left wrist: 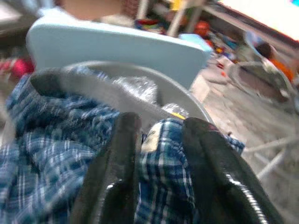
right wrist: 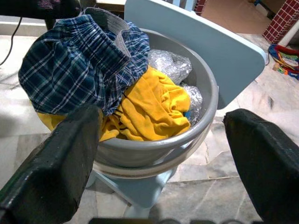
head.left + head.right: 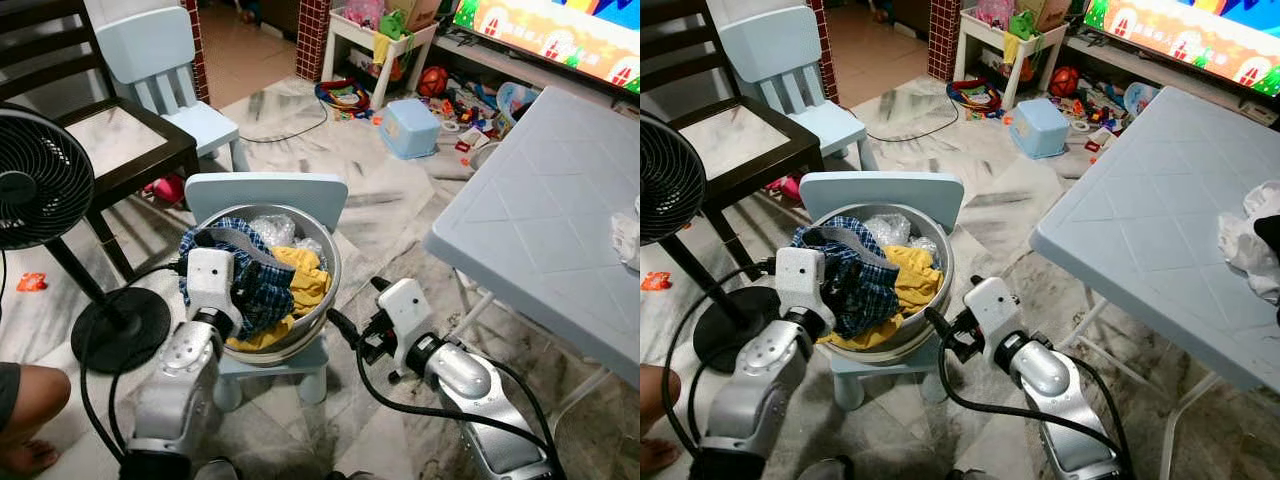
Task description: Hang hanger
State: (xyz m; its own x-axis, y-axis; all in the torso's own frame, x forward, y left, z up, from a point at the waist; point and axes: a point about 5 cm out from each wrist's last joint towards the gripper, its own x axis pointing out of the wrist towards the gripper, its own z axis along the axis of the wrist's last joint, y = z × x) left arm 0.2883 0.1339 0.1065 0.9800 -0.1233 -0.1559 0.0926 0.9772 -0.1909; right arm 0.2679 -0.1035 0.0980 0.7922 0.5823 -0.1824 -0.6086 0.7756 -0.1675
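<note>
A grey basin (image 3: 331,268) stands on a small light-blue chair (image 3: 265,190). It holds a blue plaid garment (image 3: 262,292), a yellow cloth (image 3: 306,276) and crumpled clear bubble wrap. My left gripper (image 1: 161,128) reaches into the basin from the near left, and its two black fingers (image 1: 121,158) pinch a fold of the plaid garment. My right gripper (image 3: 358,305) hangs open just outside the basin's right wall, at rim height, with nothing between its fingers (image 2: 56,163).
A black standing fan (image 3: 40,180) and a dark wooden chair (image 3: 130,140) stand to the left, with a second light-blue chair (image 3: 160,60) behind. A grey plastic table (image 3: 560,210) with a white cloth (image 3: 1250,240) fills the right. A person's leg (image 3: 25,420) is at the lower left. Toys litter the far floor.
</note>
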